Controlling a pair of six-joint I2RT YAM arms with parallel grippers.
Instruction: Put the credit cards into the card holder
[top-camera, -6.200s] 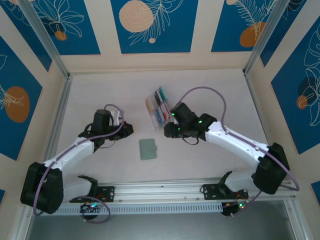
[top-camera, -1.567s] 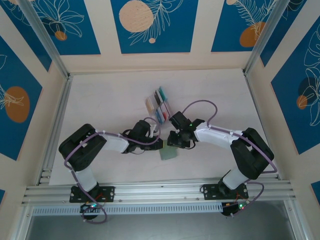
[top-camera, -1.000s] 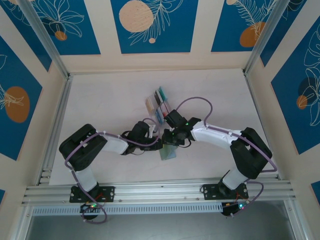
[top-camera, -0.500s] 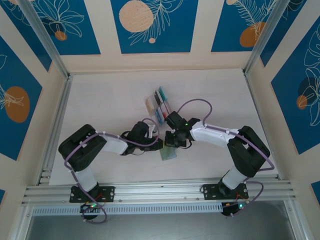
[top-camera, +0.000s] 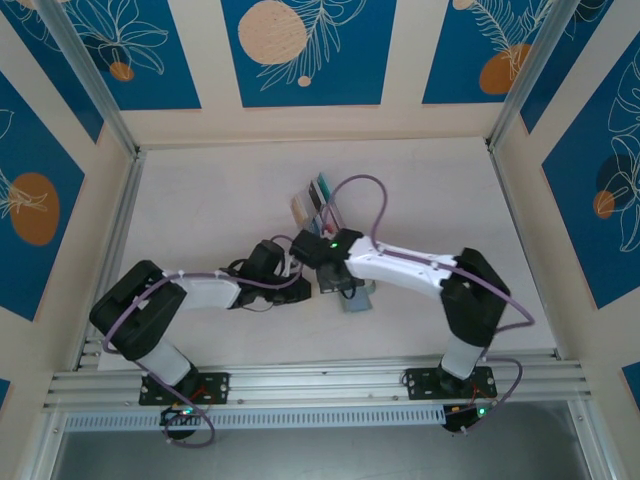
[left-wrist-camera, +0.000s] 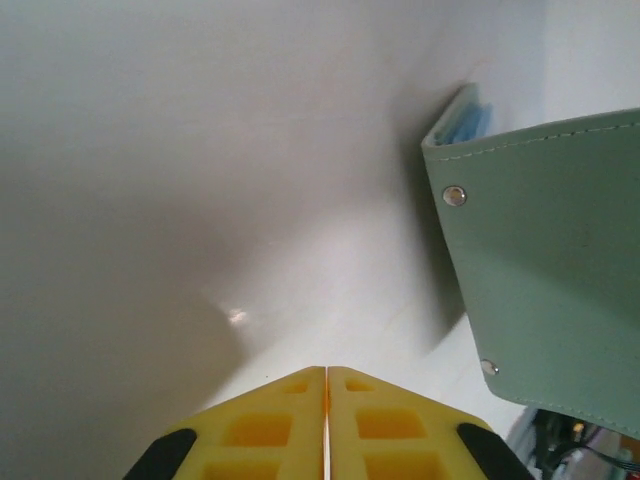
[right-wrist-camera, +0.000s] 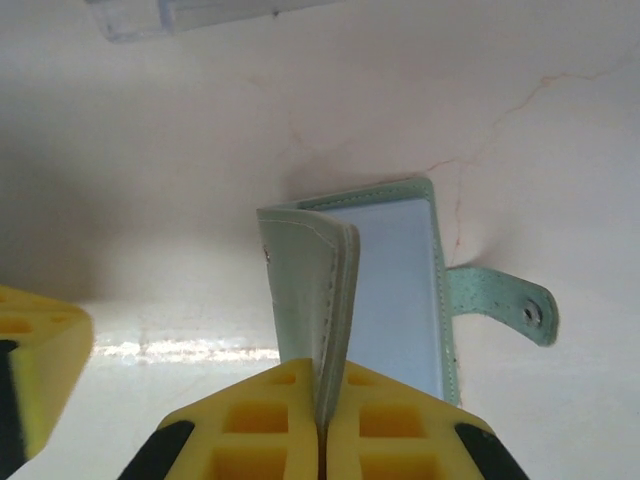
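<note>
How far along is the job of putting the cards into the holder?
Done: the card holder is open, its snap tab free. In hand: the right gripper pinches the cover upright; the left gripper is shut and empty beside it. Left: the credit cards stand apart, none in the visible pocket.

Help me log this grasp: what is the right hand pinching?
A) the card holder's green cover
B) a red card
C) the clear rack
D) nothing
A: in the right wrist view, the right hand is shut on the raised cover of the card holder, which stands partly open.
</note>
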